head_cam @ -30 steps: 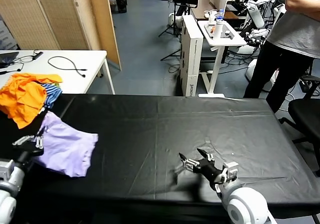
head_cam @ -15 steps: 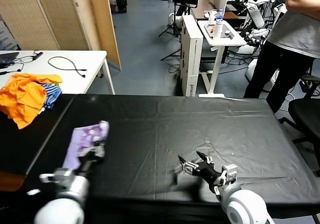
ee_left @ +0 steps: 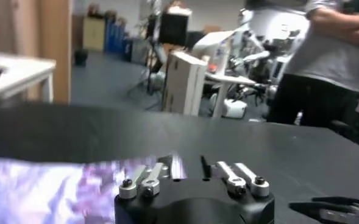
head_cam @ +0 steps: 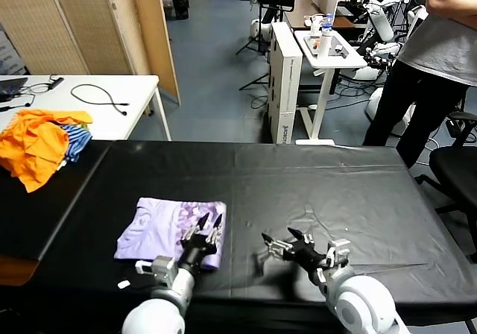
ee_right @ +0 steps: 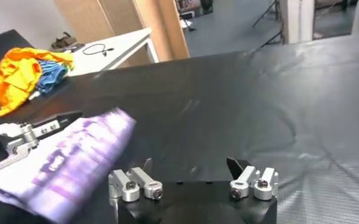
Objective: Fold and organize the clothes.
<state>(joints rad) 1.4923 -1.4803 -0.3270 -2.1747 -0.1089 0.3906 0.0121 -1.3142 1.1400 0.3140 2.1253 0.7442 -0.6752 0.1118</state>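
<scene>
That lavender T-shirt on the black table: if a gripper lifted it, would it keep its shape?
Probably not. The lavender T-shirt lies flat and creased, so it would likely droop. It looks thin, probably light. On the smooth black table it may slide when pushed.

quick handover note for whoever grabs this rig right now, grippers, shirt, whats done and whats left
Left gripper: open, over the right edge of the lavender T-shirt, holding nothing.
Right gripper: open, empty, low over the black table, right of the shirt.
T-shirt: lies on the table folded into a flat rectangle, patterned side partly up.
Orange garments and blue-striped cloth: piled far left.
Done: shirt set before the robot.
Left: put it away.
</scene>
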